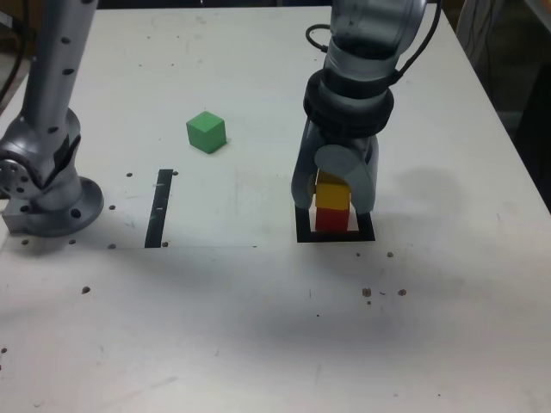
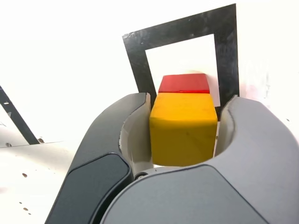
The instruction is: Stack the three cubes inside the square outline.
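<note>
- Between the fingers of the gripper point(image 1: 333, 205), the yellow cube point(image 2: 183, 135) is found, seated on top of the red cube point(image 1: 331, 220).
- The hand is noted as parted more widely than the cube: a narrow gap is seen beside the yellow block in the wrist view, and the fingers are spread around it in the exterior view. No firm grip is shown.
- Below the hand, the red cube is recorded within the square outline point(image 1: 336, 237), over its white centre. Black tape is seen around it, though part of the border is hidden by the fingers.
- Away from the hand, toward the exterior view's left, the green cube point(image 1: 207, 132) is observed alone on the table point(image 1: 215, 327), well apart from the stack. A black tape strip point(image 1: 158, 208) is also noted on that side, nearer the robot's base.
- Progress is assessed at two cubes of three stacked. The lower two levels are judged complete, with the yellow block seen roughly in line with the red.
- Outstanding: the green cube is to be collected and set on top of the yellow.
- A straight upward withdrawal is advised before any sideways travel, as the yellow cube could be dragged or tipped by a finger so close beside it.
</note>
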Robot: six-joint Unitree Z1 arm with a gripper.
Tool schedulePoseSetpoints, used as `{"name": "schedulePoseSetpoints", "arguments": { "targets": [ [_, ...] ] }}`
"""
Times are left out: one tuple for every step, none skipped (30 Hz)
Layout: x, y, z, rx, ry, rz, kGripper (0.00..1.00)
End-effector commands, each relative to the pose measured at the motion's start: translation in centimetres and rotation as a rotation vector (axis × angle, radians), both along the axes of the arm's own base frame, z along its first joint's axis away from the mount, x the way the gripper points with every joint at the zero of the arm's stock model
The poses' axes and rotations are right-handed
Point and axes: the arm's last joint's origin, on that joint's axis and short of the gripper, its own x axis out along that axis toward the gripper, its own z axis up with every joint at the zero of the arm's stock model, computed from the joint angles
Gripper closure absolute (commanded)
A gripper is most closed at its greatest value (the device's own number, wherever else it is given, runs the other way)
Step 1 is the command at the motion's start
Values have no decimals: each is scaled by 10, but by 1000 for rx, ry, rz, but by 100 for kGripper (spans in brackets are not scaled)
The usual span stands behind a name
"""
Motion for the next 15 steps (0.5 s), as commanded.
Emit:
{"name": "schedulePoseSetpoints", "arguments": {
  "targets": [
    [0, 1, 4, 4, -13, -1, 9],
    [-1, 1, 5, 6, -16, -1, 8],
    [-1, 1, 6, 9, -18, -1, 8],
    [-2, 2, 8, 13, -20, -1, 7],
    [-4, 2, 10, 18, -21, 1, 7],
    [-6, 3, 13, 23, -22, 4, 7],
    [-8, 4, 17, 28, -24, 7, 6],
    [-12, 5, 22, 36, -27, 10, 6],
    [-17, 6, 28, 46, -30, 13, 6],
    [-24, 8, 35, 57, -34, 17, 6],
    [-34, 12, 46, 74, -40, 23, 6],
    [-43, 16, 54, 87, -44, 28, 6],
    [-53, 21, 62, 99, -47, 37, 6],
    [-64, 27, 68, 110, -50, 49, 5],
    [-76, 34, 74, 118, -52, 64, 5]
  ]
}}
